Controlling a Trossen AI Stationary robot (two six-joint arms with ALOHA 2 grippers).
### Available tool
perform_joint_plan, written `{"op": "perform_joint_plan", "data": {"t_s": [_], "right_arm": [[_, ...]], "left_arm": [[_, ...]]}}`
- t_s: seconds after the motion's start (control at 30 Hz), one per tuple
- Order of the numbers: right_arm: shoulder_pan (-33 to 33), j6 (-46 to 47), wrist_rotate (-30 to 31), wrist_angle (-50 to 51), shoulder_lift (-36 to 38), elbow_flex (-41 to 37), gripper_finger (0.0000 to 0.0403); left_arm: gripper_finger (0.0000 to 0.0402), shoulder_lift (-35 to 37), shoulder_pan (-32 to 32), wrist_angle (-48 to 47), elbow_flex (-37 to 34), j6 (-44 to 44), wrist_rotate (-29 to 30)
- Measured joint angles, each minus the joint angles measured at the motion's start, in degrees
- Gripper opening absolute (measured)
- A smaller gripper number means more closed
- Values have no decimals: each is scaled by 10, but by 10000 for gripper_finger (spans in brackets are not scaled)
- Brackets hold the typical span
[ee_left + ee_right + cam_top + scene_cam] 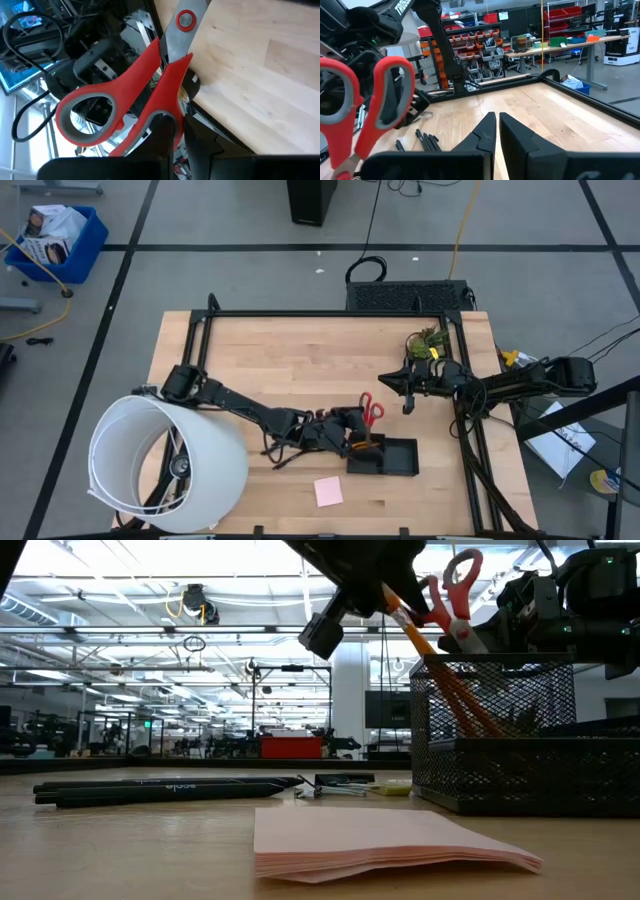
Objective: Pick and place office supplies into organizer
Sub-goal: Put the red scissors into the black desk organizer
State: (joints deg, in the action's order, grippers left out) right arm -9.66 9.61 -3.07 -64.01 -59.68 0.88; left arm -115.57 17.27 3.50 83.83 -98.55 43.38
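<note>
We see the left gripper [352, 423] pinching the red-handled scissors [371, 411] over the organizer [382, 456]'s mesh cup, pencils [440, 665] inside; pink pad [328, 491] near-left; right gripper [407, 384] fingers pressed together, far right.

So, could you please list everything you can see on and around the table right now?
scissors: one, red handles, held over the organizer's cup end
pencils: two, orange, leaning in the mesh cup
pens: a few, black, lying on the table left of the organizer
clips: small, count unclear, beside the pens
sticky pad: one, pink, front of the table
organizer: one, black, front centre
plant: one, green, back right
lampshade: one, white, front left
table: one, light wood
left hand: shut on the scissors
right hand: shut, empty, above the table near the plant
</note>
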Motion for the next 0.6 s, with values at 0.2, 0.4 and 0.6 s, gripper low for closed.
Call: {"op": "perform_joint_plan", "data": {"t_s": [0.2, 0.4, 0.6], "right_arm": [[0, 0, 0, 0, 0, 0, 18], [0, 0, 0, 0, 0, 0, 18], [0, 0, 0, 0, 0, 0, 18]], "left_arm": [[35, 0, 15, -1, 0, 35, 1], [42, 0, 20, -9, 0, 71, 4], [46, 0, 16, -8, 0, 30, 21]]}}
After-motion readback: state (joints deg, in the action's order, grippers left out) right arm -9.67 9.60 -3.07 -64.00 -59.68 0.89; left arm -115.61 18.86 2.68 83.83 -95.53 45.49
